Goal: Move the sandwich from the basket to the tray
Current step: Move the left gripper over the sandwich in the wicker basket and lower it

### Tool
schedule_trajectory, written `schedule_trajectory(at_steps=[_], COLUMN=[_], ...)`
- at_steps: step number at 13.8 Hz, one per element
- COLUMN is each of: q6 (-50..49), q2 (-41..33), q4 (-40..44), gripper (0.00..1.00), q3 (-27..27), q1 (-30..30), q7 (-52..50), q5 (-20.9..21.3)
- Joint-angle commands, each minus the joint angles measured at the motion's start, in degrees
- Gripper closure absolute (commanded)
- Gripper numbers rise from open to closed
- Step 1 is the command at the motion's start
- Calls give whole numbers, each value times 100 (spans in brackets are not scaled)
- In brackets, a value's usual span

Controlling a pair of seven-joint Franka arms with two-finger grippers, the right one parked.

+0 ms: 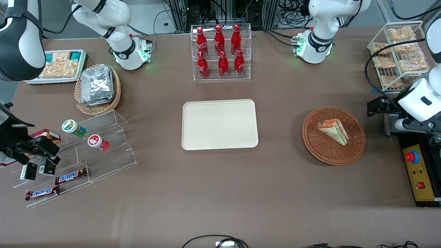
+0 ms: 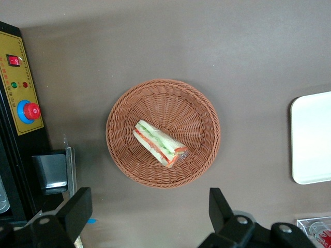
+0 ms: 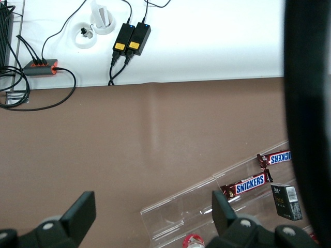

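The sandwich [image 1: 333,131], a pale wedge with green, orange and red layers, lies in the round reddish-brown wicker basket [image 1: 355,151]. It also shows in the left wrist view [image 2: 159,143] inside the basket [image 2: 196,108]. The flat cream tray [image 1: 219,124] lies at the table's middle with nothing on it; its edge shows in the left wrist view [image 2: 312,138]. My left gripper [image 1: 375,106] hangs high beside the basket, toward the working arm's end of the table. In the wrist view the gripper [image 2: 150,212] is open and empty, its fingers [image 2: 77,206] wide apart.
A black and yellow control box [image 1: 421,175] with a red button stands beside the basket at the table's end. A wire rack of snack packets [image 1: 399,55] and a clear stand of red bottles [image 1: 220,51] stand farther from the camera. A tan basket of foil packets [image 1: 97,88] and clear snack steps [image 1: 86,155] are toward the parked arm's end.
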Motion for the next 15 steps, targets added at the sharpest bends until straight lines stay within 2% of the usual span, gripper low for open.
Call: schedule_trajectory(at_steps=[1,5,7,9,12,15], q6=[-16,-25,44,447,1535,2521], q2=[65,100,83,-109,-601,-778], q4=[121,121,-115,-772,-2238,-3286], gripper=[0,0,0,0,0,0], q3=[8,8,8,-18,8,8], q1=[11,-24,-42,-51,2,2], q7=[93,-21,-502,-820,-1241,-2084], q5=[4,57,127,206,136,136])
